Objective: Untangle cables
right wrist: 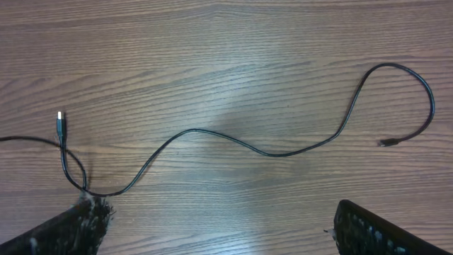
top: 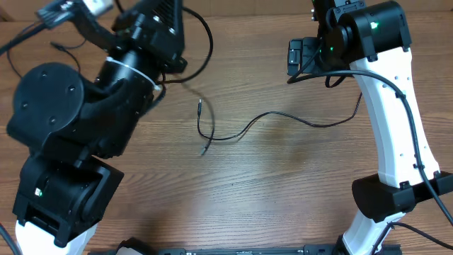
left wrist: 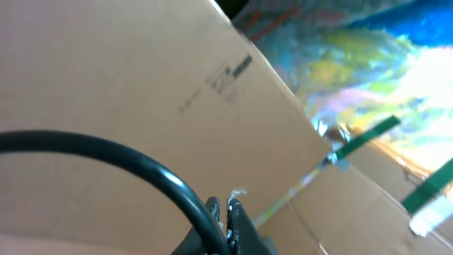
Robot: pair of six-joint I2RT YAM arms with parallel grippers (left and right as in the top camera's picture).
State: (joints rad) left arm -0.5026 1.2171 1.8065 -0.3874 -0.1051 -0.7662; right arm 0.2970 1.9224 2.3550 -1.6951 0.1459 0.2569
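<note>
Likely robot lab or stockroom: wood-grain table (top: 283, 184), cardboard box (left wrist: 106, 106), green strapping (left wrist: 368, 134).

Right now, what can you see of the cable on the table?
The cable is thin, black and flexible, lying flat and loose on the wooden table. One end carries a silver-tipped plug; from there it bends down, then snakes across in soft waves, curls into an open hook and stops at a small dark end. No knots. Another thin strand meets it near the plug. Its low bend lies well clear of the right gripper; no contact.
</note>
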